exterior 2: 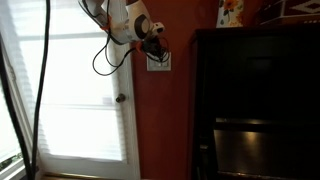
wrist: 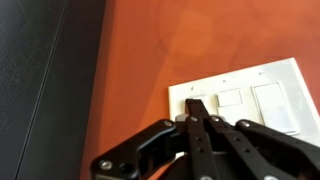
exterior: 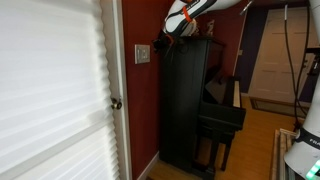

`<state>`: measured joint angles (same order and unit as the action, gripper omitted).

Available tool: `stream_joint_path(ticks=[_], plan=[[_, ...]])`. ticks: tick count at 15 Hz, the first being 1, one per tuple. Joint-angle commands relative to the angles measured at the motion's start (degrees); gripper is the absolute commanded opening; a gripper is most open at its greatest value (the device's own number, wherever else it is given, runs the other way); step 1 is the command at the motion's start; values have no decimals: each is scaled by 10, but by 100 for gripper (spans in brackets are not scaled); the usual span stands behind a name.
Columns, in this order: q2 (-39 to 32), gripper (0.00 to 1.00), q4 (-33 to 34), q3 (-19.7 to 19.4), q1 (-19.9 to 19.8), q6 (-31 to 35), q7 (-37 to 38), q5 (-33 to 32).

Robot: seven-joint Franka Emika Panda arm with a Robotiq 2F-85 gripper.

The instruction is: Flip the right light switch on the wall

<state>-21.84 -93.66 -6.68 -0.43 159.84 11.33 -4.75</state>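
The pale wall plate (wrist: 250, 90) sits on the dark red wall (wrist: 140, 60), next to the black piano (wrist: 40, 80). It also shows in both exterior views (exterior: 142, 53) (exterior 2: 160, 62). My gripper (wrist: 197, 106) is shut with nothing between its fingers. Its joined fingertips are just in front of the plate's switch nearest the piano and cover most of it. The two other switches on the plate are bare. In both exterior views the gripper (exterior: 160, 45) (exterior 2: 155, 47) is at the plate, reaching in from above.
The tall black piano (exterior: 190, 100) (exterior 2: 260, 100) stands close beside the plate, with a bench (exterior: 222, 120) in front. A white door with a ribbed blind (exterior: 50, 90) and a round knob (exterior: 116, 103) (exterior 2: 121, 98) is on the plate's other side. Cables (exterior 2: 105, 55) hang from the arm.
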Motion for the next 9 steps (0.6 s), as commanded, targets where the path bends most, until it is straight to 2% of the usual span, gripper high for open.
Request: stream_joint_path(ticks=[1,3,9], plan=[[-48,0,46,-21,16,32,27,-22],[-65,0,60,-23,18,46,18,-20],[-117,0,126,-26,23,29,-7,-16]])
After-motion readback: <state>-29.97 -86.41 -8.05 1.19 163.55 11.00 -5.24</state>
